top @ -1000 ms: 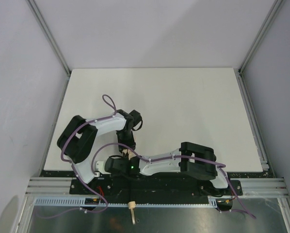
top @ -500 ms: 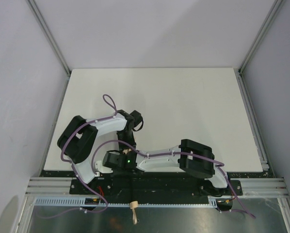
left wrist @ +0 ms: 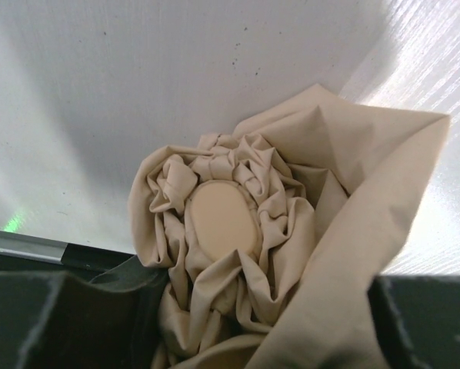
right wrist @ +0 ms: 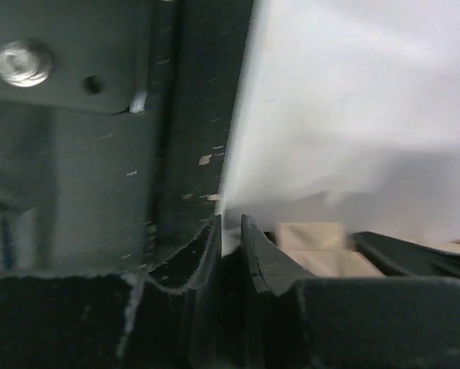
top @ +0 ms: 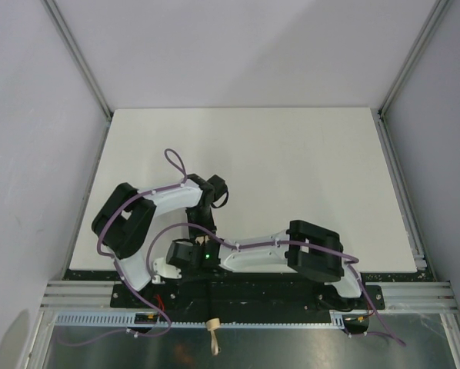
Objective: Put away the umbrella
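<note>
The umbrella (left wrist: pixel 291 231) fills the left wrist view as bunched beige fabric around an oval pale cap (left wrist: pixel 221 221). My left gripper (left wrist: pixel 241 327) is shut on this fabric, with a dark finger on each side. In the top view the left gripper (top: pixel 202 223) points down near the table's front edge, and only the umbrella's pale handle (top: pixel 210 328) with its loop shows, sticking out over the metal rail. My right gripper (top: pixel 178 254) sits just in front of the left one. In the right wrist view its fingers (right wrist: pixel 230 231) are nearly together, with nothing seen between them and a beige piece (right wrist: pixel 315 244) beside them.
The white table (top: pixel 291 169) has grey walls on three sides. A black base plate (top: pixel 253 292) and metal rails (top: pixel 291 327) run along the near edge. Purple cables (top: pixel 172 161) loop over both arms.
My right gripper has shifted a little, and a tan bit still shows beside it. The left arm has hardly moved.
</note>
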Controlling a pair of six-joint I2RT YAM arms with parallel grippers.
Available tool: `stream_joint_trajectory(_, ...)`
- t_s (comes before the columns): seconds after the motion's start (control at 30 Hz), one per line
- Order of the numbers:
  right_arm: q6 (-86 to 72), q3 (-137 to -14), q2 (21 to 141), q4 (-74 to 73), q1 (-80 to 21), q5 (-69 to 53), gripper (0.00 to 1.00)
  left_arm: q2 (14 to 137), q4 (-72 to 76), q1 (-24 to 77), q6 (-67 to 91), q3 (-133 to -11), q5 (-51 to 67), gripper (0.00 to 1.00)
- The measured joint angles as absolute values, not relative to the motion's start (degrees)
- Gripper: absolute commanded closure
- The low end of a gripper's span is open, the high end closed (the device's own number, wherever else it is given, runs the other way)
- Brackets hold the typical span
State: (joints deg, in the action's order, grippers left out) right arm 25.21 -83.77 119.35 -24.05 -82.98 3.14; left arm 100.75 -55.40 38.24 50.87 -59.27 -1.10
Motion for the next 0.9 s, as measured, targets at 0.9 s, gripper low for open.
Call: stream_joint_trajectory(0.9,-7.09,-65.39,67.16,-4.97,-73.78,-5.87,0.48,92.53,-50.09,29.41,45.89,-67.29,-3.9,1.0)
